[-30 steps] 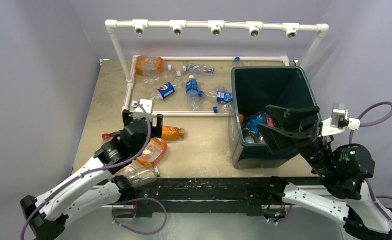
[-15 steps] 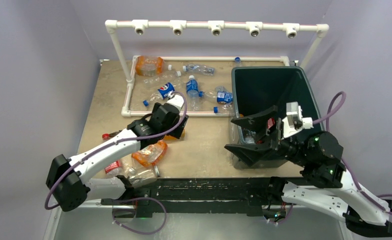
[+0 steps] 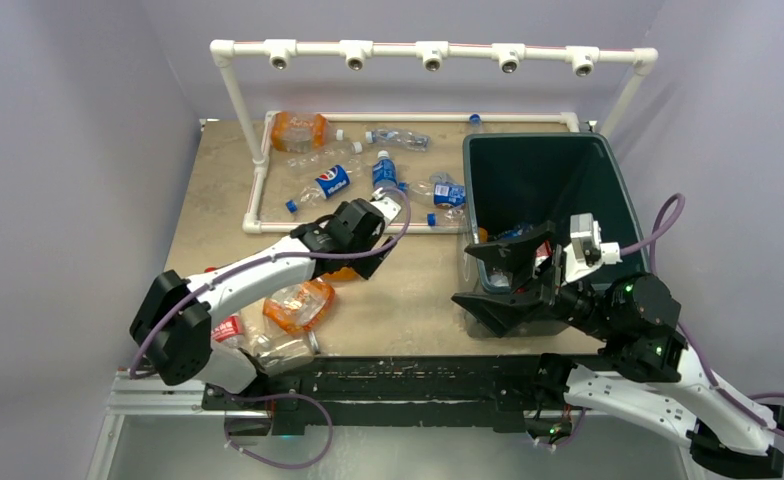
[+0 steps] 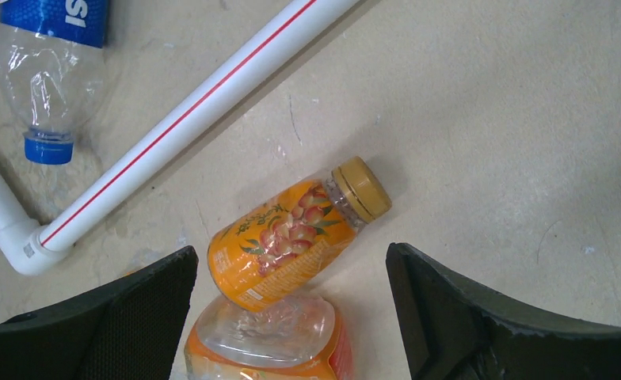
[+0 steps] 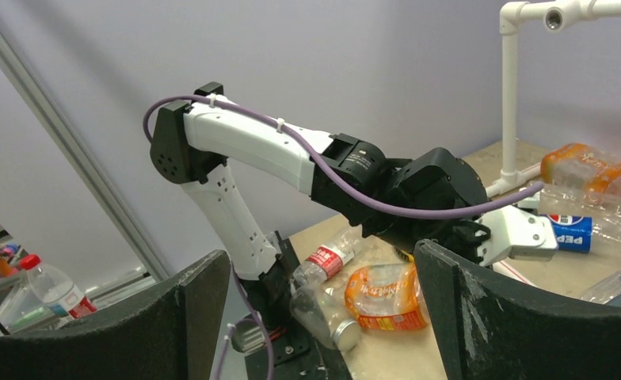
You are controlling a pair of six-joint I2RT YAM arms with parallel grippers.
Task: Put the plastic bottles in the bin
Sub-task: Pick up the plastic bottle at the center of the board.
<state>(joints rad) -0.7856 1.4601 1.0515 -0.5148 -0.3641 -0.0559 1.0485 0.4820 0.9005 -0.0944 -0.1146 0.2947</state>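
The left jaws are spread wide and hold nothing. They hang low over a small orange bottle (image 4: 287,237) with a gold cap, which lies on its side on the counter (image 4: 489,119) and shows in the gap between them. Its base touches a crushed orange-labelled bottle (image 4: 268,348). Just beyond, a white pipe (image 4: 188,111) crosses the counter at a slant, and past it lies a clear blue-labelled bottle (image 4: 50,71) with a blue cap.

The right jaws are also spread and empty, above the near left corner of the bin (image 3: 538,142) and facing the left arm (image 5: 252,150). A few bottles (image 3: 513,236) lie in the bin's near end, partly hidden. More bottles (image 3: 333,181) lie inside the pipe frame, left of the bin. Two crushed bottles (image 3: 268,345) sit at the counter's near left edge.
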